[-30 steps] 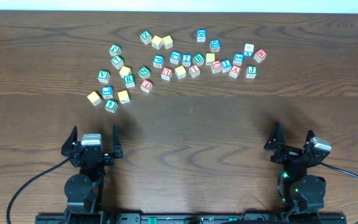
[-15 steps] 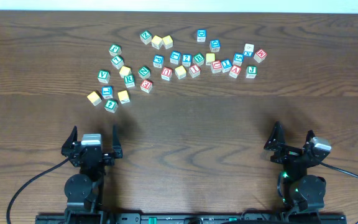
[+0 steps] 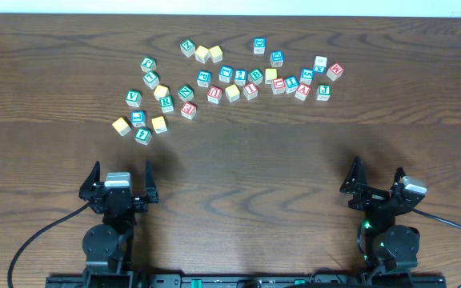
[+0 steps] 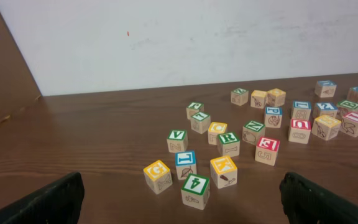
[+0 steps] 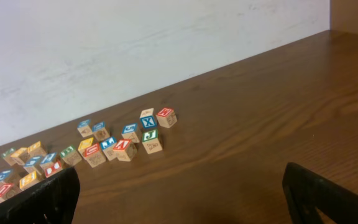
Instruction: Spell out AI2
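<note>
My left jaws and my right jaws both stand wide and empty at the near side of the tabletop [image 3: 238,168], well apart from every cube. Bare wood lies ahead of me, then the scatter. The 2 [image 3: 240,78] sits mid-row, close between a blue cube [image 3: 226,74] and a green cube [image 3: 255,77]. The red cube I read as the I [image 3: 250,90] is just beside the 2, on my side of it. The A [image 3: 302,92] is in the crowded right end. I judge all three light, hard wood with smooth painted faces, not fragile but apt to twist or skid. I'd pinch two opposite side faces from above, choosing whichever pair leaves gaps for my jaws.
</note>
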Controlling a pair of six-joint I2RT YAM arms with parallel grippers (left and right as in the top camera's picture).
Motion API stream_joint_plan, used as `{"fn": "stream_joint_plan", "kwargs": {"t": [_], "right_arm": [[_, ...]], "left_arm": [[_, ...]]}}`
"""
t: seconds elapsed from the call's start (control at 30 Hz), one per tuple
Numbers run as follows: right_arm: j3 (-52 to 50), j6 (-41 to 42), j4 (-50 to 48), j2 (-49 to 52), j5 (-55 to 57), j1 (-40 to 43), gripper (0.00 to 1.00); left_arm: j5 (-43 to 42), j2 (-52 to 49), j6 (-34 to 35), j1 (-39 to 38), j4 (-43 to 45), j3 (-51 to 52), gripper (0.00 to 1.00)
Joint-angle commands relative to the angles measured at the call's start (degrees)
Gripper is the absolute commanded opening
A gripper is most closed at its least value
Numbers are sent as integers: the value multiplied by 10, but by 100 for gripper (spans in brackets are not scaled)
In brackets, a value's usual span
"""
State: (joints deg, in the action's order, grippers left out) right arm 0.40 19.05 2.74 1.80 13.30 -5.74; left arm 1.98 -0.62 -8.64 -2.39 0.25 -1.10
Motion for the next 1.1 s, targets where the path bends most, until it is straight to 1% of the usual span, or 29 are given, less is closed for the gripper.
{"fn": "stream_joint_plan", "kwargs": {"t": [0.0,0.1,0.2,0.37,0.47,0.57,0.67,0.87,1.07], "right_arm": [[-1,6,2,-4,1,2,99],[-1,6,2,-4,1,2,99],[-1,6,2,-4,0,2,99],[-1,6,2,-4,0,2,99],[-1,6,2,-4,0,2,99],[-1,6,2,-4,1,2,99],[-1,6,2,-4,1,2,99],[-1,6,2,-4,0,2,99],[-1,6,2,-4,0,2,99]], "left_arm": [[-3,1,10,2,5,-25,99],[-18,-11,10,2,5,-45,100],[-41,-44,10,2,5,-76,99],[-49,-150,10,2,4,-148,99],[-76,-230,10,2,-4,-205,99],[-107,-319,10,2,-35,-278,99],[-128,-405,10,2,-95,-367,99],[-137,-585,9,2,-293,-616,99],[-204,-731,3,2,-458,-841,99]]}}
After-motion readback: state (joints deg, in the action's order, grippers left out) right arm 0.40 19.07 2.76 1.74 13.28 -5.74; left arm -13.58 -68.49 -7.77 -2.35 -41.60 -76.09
